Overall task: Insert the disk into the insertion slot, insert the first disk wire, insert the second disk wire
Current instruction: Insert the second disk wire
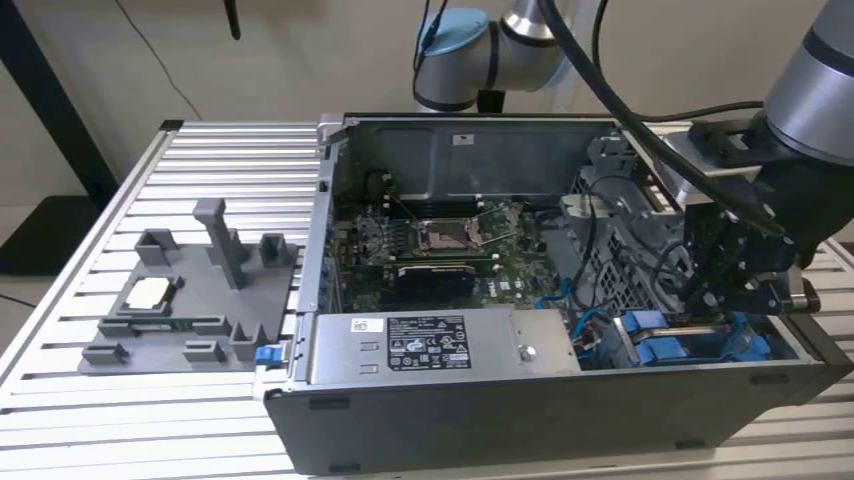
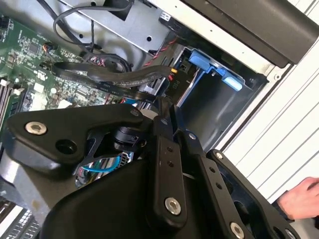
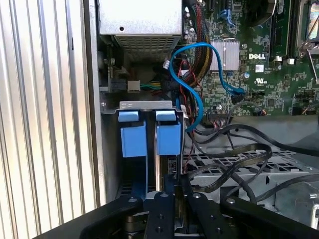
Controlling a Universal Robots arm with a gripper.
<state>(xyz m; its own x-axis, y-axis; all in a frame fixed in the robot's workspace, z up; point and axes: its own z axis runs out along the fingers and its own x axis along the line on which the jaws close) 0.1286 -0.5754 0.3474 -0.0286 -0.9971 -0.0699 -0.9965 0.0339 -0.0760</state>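
The disk [image 3: 168, 139] in its bright blue frame sits in the insertion slot [image 3: 144, 105], level with a second blue frame [image 3: 133, 140] beside it. In the exterior view the blue frames [image 1: 674, 350] lie in the case's front corner, on that view's right. My gripper [image 3: 174, 181] reaches down at the disk's back end, its fingers drawn together. A flat black disk wire [image 3: 224, 154] runs into the fingertips. In the second wrist view the gripper [image 2: 162, 107] pinches the end of that wire [image 2: 114, 77] beside the dark grey bay wall [image 2: 219, 109].
The grey power supply box [image 1: 441, 345] lies beside the bay, with the motherboard [image 1: 441, 240] behind it. A blue cable [image 3: 199, 74] loops over the wiring. A grey fixture tray [image 1: 187, 300] stands on the slatted table at the exterior view's left. A hand [image 2: 299, 199] rests near the case.
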